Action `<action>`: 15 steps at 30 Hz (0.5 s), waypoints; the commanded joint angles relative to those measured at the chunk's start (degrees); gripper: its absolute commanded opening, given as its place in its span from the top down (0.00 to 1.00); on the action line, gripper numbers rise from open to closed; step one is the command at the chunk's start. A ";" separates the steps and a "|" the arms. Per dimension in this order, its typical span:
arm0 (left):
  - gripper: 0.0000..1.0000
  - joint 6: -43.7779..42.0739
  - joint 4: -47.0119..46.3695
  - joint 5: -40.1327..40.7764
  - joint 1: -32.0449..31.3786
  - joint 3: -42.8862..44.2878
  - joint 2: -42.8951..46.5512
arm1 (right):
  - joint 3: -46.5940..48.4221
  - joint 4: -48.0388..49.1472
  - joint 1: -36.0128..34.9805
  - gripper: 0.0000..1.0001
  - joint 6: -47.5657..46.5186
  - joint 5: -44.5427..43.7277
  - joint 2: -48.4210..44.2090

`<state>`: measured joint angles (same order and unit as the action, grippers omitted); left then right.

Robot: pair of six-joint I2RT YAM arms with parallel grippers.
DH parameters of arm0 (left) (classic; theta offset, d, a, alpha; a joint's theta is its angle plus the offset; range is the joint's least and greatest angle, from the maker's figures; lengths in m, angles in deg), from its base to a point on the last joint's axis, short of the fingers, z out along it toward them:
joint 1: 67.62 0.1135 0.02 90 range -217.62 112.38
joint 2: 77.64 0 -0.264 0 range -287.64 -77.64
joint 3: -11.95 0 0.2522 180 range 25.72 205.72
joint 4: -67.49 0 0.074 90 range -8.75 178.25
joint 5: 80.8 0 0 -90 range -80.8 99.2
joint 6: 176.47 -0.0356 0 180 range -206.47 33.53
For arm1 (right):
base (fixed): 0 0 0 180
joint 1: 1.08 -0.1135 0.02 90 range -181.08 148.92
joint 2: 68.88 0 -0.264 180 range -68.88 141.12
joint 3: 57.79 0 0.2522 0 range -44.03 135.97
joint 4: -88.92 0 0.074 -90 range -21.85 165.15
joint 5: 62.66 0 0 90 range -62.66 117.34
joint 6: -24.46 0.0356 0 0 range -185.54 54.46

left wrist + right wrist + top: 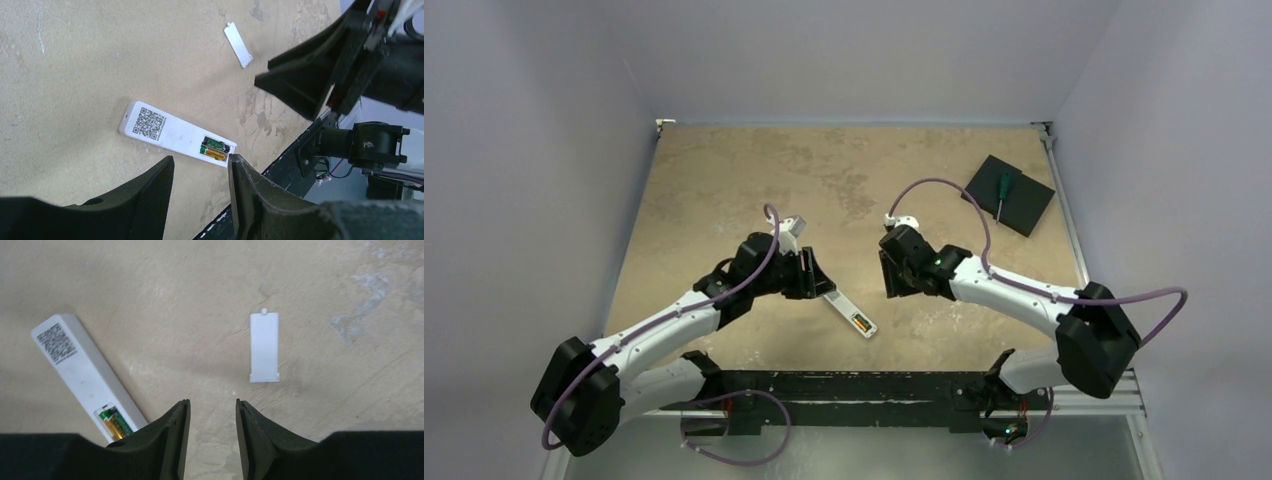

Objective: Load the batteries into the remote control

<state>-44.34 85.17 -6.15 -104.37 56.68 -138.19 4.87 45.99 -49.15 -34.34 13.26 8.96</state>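
Left hand [201, 167] hovers just over the remote control [165, 131], jaws partly spread and empty. That remote lies back up near the middle of the bench's [724, 180] near edge, the batteries [216, 151] side by side in its open recess. Right hand [212, 407], also parted and holding nothing, hangs near a loose white cover [264, 346]. At the far right corner, a black pad [1024, 205] carries a screwdriver [1003, 186].

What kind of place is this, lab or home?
Most likely a lab robot cell: a bare tan tabletop boxed in by plain walls, left arm and right arm bolted to a black rail, with a remote control and screwdriver laid out.
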 commanded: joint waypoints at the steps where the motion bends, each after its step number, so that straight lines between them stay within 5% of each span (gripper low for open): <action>1: 0.56 -2.09 -1.09 -0.56 0.28 -0.11 1.74 | 3.83 2.14 5.97 0.54 -2.99 -1.87 2.27; 15: 0.55 -2.57 0.12 -0.20 0.28 0.20 1.46 | 10.07 8.90 14.41 0.52 -7.44 2.62 15.62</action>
<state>-45.61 85.74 -6.11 -104.37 56.68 -136.97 12.85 51.80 -36.15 -40.18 14.41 23.17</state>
